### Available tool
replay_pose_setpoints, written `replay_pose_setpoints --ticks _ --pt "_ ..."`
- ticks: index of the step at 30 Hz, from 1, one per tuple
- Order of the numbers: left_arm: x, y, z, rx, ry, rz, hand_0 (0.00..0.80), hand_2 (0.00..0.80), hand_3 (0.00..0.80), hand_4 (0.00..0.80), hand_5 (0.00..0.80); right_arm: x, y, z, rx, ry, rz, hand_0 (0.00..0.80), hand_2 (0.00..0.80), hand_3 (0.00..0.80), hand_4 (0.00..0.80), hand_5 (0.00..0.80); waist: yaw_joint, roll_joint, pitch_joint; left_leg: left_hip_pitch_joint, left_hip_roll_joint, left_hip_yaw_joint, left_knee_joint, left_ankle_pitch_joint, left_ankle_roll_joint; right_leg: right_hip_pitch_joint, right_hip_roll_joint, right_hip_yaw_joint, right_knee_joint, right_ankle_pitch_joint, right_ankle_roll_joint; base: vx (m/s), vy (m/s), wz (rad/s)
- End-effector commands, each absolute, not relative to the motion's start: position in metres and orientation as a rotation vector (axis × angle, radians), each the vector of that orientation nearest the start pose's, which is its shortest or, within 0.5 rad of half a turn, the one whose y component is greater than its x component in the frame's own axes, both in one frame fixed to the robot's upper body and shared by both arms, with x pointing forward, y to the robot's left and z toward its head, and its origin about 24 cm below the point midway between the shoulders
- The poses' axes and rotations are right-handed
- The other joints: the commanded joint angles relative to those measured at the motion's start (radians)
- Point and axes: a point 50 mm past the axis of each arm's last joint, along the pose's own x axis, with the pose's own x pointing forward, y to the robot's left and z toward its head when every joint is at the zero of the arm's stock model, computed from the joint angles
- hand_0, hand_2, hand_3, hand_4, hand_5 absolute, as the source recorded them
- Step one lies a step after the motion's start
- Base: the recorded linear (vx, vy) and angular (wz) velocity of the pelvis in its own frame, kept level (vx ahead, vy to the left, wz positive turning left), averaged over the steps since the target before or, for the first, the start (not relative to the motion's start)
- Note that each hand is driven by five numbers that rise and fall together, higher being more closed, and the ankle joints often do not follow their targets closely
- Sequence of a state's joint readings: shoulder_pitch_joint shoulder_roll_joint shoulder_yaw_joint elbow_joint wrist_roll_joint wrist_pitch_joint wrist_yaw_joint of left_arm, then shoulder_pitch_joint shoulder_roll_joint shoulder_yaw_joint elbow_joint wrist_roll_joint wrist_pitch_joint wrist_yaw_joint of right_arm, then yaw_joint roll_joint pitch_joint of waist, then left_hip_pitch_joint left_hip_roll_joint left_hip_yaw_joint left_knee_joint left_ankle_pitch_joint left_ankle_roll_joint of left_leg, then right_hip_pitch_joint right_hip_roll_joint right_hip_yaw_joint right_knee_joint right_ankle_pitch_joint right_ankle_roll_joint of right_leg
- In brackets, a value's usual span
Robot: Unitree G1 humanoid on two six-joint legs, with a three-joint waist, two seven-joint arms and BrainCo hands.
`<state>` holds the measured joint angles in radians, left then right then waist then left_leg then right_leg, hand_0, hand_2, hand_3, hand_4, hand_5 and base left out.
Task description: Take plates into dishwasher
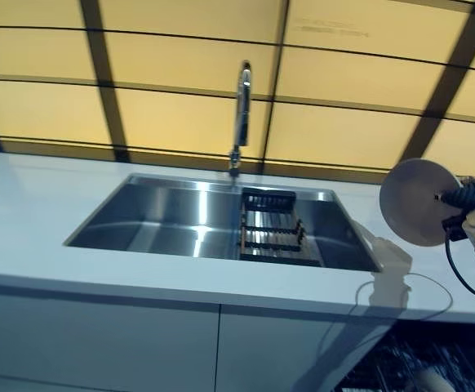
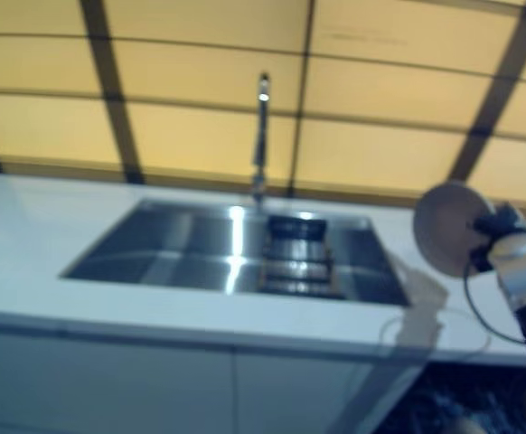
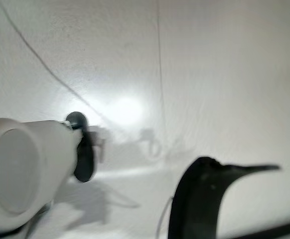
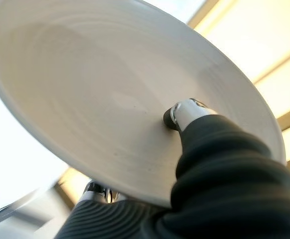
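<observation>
Right, thumb tip [image 4: 177,115] is pressed on the plate's face and the fingers sit behind the rim, so the right hand [image 1: 464,199] is pinching the plate [image 1: 417,201] at one edge only. Plate stands nearly upright, in the air over the right end of the counter [image 1: 25,220], beside the sink [image 1: 172,216] and clear of the rack [image 1: 272,231] in it. Dishwasher [image 1: 417,367] shows dark below the counter edge at lower right, racks barely visible.

Left hand [image 3: 15,174]: seen close against a pale surface, its fingers are fully open.

Advice for the carry:
- edge pinch on smooth ceramic will likely slip if swung, so go slow
- keep the plate upright, that's the slot orientation anyway
- clear the counter lip before lowering
- release only once the rim is seated between tines
</observation>
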<state>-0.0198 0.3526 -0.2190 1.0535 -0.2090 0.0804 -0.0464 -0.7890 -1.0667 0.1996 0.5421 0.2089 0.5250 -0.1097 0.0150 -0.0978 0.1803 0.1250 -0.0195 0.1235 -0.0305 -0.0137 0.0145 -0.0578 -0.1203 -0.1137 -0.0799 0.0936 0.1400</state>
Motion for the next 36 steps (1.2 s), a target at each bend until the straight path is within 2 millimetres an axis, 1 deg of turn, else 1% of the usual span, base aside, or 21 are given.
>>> replay_pose_setpoints --ticks 1,3,4,6,7,9,10,13,15,16,18,20,26,27,28,33,36 --pt "0.139 0.279 -0.129 0.284 1.099 0.110 0.000 0.000 0.000 0.000 0.000 0.317 -0.377 0.285 -0.761 0.059 -0.633 0.800 0.800 0.800 0.800 0.800 0.012 0.024 0.000 -0.008 -0.008 -0.045 0.022 -0.088 0.017 -0.041 -0.057 -0.060 0.158 0.075 0.033 -0.172 0.055 -0.68" --pt "0.132 0.288 -0.129 0.287 1.122 0.139 0.000 0.000 0.000 0.000 0.000 0.317 -0.377 0.284 -0.769 0.062 -0.615 0.800 0.800 0.800 0.800 0.800 0.027 0.041 -0.006 -0.016 0.009 0.001 0.001 -0.063 0.020 -0.022 -0.063 -0.111 0.246 0.034 0.012 -0.248 0.039 -0.85" --pt "0.129 0.291 -0.129 0.280 1.133 0.156 0.000 0.000 0.000 0.000 0.000 0.317 -0.376 0.283 -0.774 0.060 -0.604 0.800 0.800 0.800 0.800 0.800 0.034 0.049 -0.008 -0.018 0.020 0.024 -0.005 -0.060 0.022 -0.006 -0.065 -0.135 0.280 0.002 0.002 -0.215 0.001 -0.69" --pt "0.120 0.296 -0.131 0.266 1.159 0.183 0.000 0.000 0.000 0.000 0.000 0.318 -0.376 0.277 -0.789 0.064 -0.592 0.800 0.800 0.800 0.800 0.800 0.044 0.054 -0.016 -0.028 0.034 0.055 -0.008 -0.058 0.027 0.025 -0.069 -0.160 0.305 -0.036 -0.010 -0.171 -0.056 -0.91" --pt "0.117 0.297 -0.132 0.258 1.166 0.194 0.000 0.000 0.000 0.000 0.000 0.317 -0.378 0.275 -0.795 0.066 -0.586 0.800 0.800 0.800 0.800 0.800 0.048 0.049 -0.024 -0.039 0.037 0.063 -0.001 -0.057 0.025 0.056 -0.061 -0.167 0.259 -0.069 -0.014 -0.150 -0.110 -1.10" --pt "0.115 0.297 -0.133 0.245 1.174 0.203 0.000 0.000 0.000 0.000 0.000 0.317 -0.378 0.273 -0.800 0.069 -0.584 0.800 0.800 0.800 0.800 0.800 0.055 0.035 -0.033 -0.048 0.037 0.080 0.005 -0.054 0.017 0.091 -0.055 -0.187 0.180 -0.069 -0.010 -0.120 -0.124 -0.80" --pt "0.114 0.296 -0.134 0.235 1.181 0.213 0.000 0.000 0.000 0.000 0.000 0.317 -0.380 0.274 -0.800 0.070 -0.587 0.800 0.800 0.800 0.800 0.800 0.050 0.021 -0.039 -0.054 0.034 0.088 0.004 -0.057 0.017 0.100 -0.044 -0.175 0.132 -0.068 0.000 -0.107 -0.134 -0.72" --pt "0.115 0.293 -0.135 0.211 1.182 0.229 0.000 0.000 0.000 0.000 0.000 0.315 -0.382 0.279 -0.799 0.080 -0.592 0.800 0.800 0.800 0.800 0.800 0.041 0.006 -0.048 -0.055 0.032 0.086 -0.013 -0.051 0.006 0.104 -0.026 -0.150 0.049 -0.041 0.011 -0.106 -0.134 -0.63" --pt "0.115 0.290 -0.136 0.211 1.185 0.216 0.000 0.000 0.000 0.000 0.000 0.313 -0.384 0.282 -0.794 0.089 -0.596 0.800 0.800 0.800 0.800 0.800 0.035 0.003 -0.053 -0.053 0.035 0.086 -0.033 -0.045 0.002 0.104 -0.013 -0.134 0.038 -0.043 0.007 -0.085 -0.089 -0.22" --pt "0.116 0.290 -0.136 0.211 1.184 0.216 0.000 0.000 0.000 0.000 0.000 0.313 -0.384 0.282 -0.794 0.088 -0.596 0.800 0.800 0.800 0.800 0.800 0.035 0.002 -0.055 -0.057 0.034 0.086 -0.032 -0.043 0.002 0.100 -0.013 -0.134 0.038 -0.040 0.007 -0.054 -0.096 0.00" --pt "0.109 0.281 -0.141 0.220 1.200 0.165 0.000 0.000 0.000 0.000 0.000 0.303 -0.393 0.283 -0.820 0.129 -0.601 0.800 0.800 0.800 0.800 0.800 0.011 0.000 -0.069 -0.051 0.035 0.070 -0.047 -0.035 -0.003 0.101 0.013 -0.103 0.033 -0.049 -0.006 -0.061 -0.106 -0.07" --pt "0.109 0.278 -0.142 0.226 1.200 0.149 0.000 0.000 0.000 0.000 0.000 0.297 -0.399 0.280 -0.830 0.145 -0.615 0.800 0.800 0.800 0.800 0.800 0.004 -0.002 -0.071 -0.047 0.030 0.059 -0.051 -0.036 -0.005 0.105 0.022 -0.092 0.023 -0.048 -0.012 -0.065 -0.073 -0.08" --pt "0.108 0.279 -0.142 0.239 1.208 0.143 0.000 0.000 0.000 0.000 0.000 0.290 -0.405 0.272 -0.830 0.171 -0.621 0.800 0.800 0.800 0.800 0.800 -0.015 0.000 -0.073 -0.044 0.028 0.052 -0.052 -0.033 -0.004 0.101 0.035 -0.070 0.029 -0.053 -0.018 -0.042 -0.042 -0.05" --pt "0.108 0.280 -0.141 0.245 1.211 0.143 0.000 0.000 0.000 0.000 0.000 0.289 -0.406 0.271 -0.828 0.177 -0.619 0.800 0.800 0.800 0.800 0.800 -0.017 0.000 -0.072 -0.043 0.028 0.051 -0.051 -0.033 -0.004 0.100 0.036 -0.068 0.032 -0.055 -0.019 -0.038 -0.054 -0.04" --pt "0.107 0.283 -0.141 0.252 1.216 0.148 0.000 0.000 0.000 0.000 0.000 0.288 -0.407 0.265 -0.826 0.191 -0.603 0.800 0.800 0.800 0.800 0.800 -0.025 0.003 -0.070 -0.039 0.027 0.050 -0.051 -0.032 -0.004 0.098 0.040 -0.063 0.039 -0.058 -0.020 -0.030 -0.046 -0.01" --pt "0.107 0.285 -0.140 0.258 1.218 0.157 0.000 0.000 0.000 0.000 0.000 0.289 -0.404 0.252 -0.808 0.213 -0.564 0.800 0.800 0.800 0.800 0.800 -0.032 0.008 -0.067 -0.037 0.025 0.048 -0.050 -0.032 -0.002 0.094 0.042 -0.059 0.052 -0.065 -0.023 -0.005 -0.008 0.00" --pt "0.108 0.286 -0.140 0.255 1.210 0.159 0.000 0.000 0.000 0.000 0.000 0.291 -0.400 0.234 -0.797 0.252 -0.506 0.800 0.800 0.800 0.800 0.800 -0.036 0.014 -0.059 -0.035 0.027 0.052 -0.049 -0.030 -0.002 0.093 0.040 -0.060 0.059 -0.068 -0.023 0.016 -0.028 -0.01"
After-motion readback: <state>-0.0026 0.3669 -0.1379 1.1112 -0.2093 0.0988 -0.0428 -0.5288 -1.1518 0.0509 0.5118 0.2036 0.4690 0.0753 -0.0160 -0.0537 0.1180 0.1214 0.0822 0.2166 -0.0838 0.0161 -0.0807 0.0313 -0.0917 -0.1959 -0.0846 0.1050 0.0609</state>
